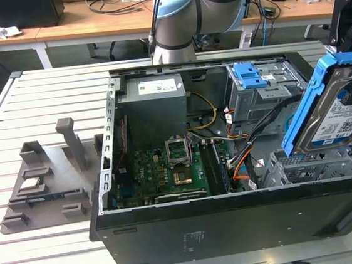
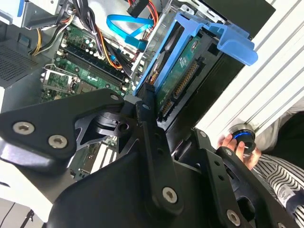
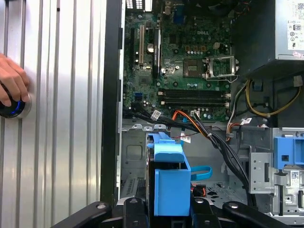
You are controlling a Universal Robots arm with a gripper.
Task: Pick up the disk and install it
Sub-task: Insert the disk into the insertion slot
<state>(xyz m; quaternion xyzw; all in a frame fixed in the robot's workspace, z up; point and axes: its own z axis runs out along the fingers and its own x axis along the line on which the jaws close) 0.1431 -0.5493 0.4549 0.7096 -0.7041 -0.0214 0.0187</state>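
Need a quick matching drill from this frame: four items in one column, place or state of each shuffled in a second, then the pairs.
Things:
1. disk
2. gripper
3. grey fixture tray
4. hand

Places or states:
A. on a round blue-lit button on the slatted table
B. outside the case, at the exterior view's left
C. tilted, held above the drive cage at the exterior view's right
D. shut on the blue-framed drive

Pairs: 1-C, 2-D, 3-B, 4-A
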